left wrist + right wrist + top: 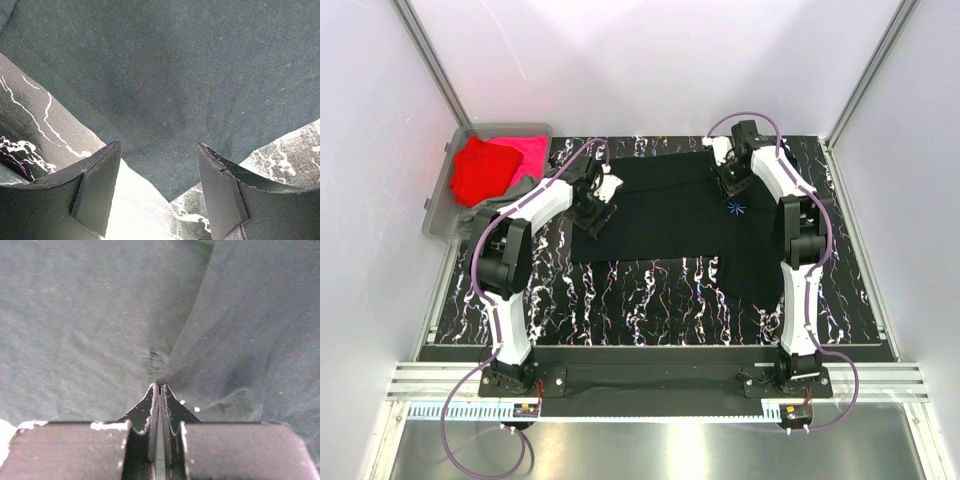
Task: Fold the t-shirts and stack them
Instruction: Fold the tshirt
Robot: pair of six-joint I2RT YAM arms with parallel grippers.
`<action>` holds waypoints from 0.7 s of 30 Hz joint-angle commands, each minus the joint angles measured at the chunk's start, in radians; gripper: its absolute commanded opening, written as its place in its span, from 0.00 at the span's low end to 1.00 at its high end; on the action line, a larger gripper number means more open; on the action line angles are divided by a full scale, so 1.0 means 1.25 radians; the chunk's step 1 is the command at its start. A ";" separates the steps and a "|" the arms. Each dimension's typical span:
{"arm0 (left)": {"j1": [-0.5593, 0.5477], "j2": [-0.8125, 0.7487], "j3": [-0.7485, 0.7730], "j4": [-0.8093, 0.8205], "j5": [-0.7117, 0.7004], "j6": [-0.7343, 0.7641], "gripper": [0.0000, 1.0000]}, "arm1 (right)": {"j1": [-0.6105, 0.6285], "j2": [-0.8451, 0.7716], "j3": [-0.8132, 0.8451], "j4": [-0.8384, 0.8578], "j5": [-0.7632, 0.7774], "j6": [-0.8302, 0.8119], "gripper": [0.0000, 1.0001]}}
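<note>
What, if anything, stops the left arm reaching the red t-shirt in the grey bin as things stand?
Probably nothing, so likely yes: the left gripper is open and empty over the black t-shirt, and the red t-shirt lies uncovered on top in the open bin right beside that arm.

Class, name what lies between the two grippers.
Only the spread black cloth t-shirt lies between the left gripper and the right gripper, nothing on it there; the top external view shows this.

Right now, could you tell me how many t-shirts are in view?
4. Black t-shirt spread on the table; red t-shirt, magenta-pink t-shirt and grey-green t-shirt heaped at the bin, far left. Others may hide beneath.
</note>
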 commanded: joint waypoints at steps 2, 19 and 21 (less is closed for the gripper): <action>-0.001 0.006 0.027 0.019 0.016 -0.006 0.66 | 0.017 -0.056 -0.004 -0.012 -0.033 0.020 0.06; -0.001 -0.039 -0.004 0.018 0.020 0.012 0.66 | 0.029 -0.221 -0.128 -0.068 -0.142 -0.015 0.40; -0.001 -0.056 -0.017 0.019 0.027 0.020 0.65 | 0.027 -0.307 -0.241 -0.051 -0.171 -0.145 0.39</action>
